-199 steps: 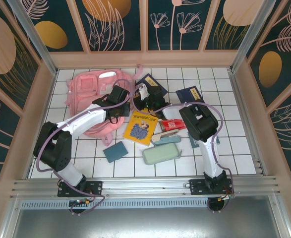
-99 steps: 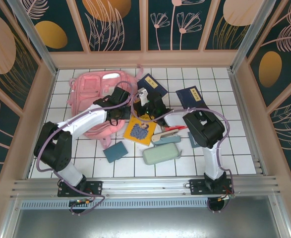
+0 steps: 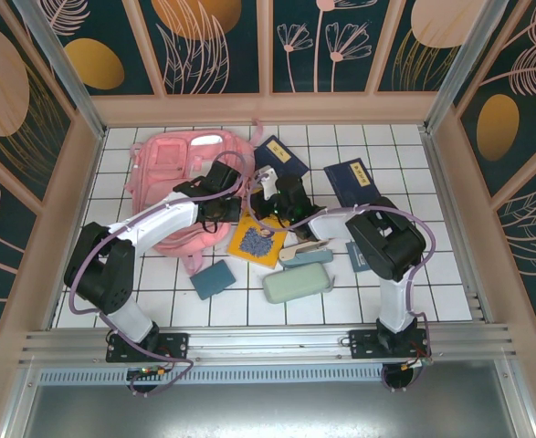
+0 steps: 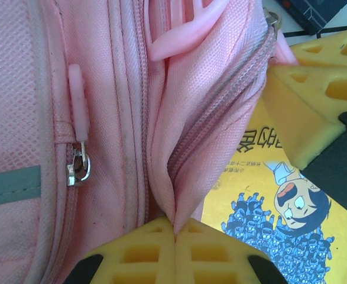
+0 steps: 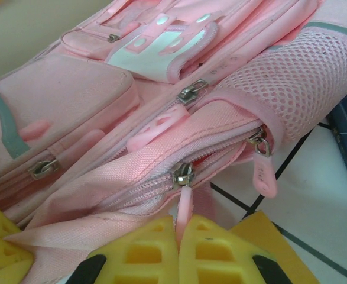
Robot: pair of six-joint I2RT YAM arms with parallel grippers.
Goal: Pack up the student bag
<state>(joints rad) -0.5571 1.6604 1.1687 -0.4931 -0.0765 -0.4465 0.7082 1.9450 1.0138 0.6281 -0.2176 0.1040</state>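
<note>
White tiled table [image 3: 450,274] fenced by dark floral wall panels [image 3: 213,46], student bag [image 3: 167,173] far left, left gripper [image 4: 174,228] clenched on its fabric fold, right gripper [image 5: 179,229] pinching its zipper pull [image 5: 185,204].

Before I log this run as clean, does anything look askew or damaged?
Nothing damaged. The edge of the student bag is bunched where the left tool pinches it; the right tool grips a zipper pull. The yellow book lies askew beside it.
</note>
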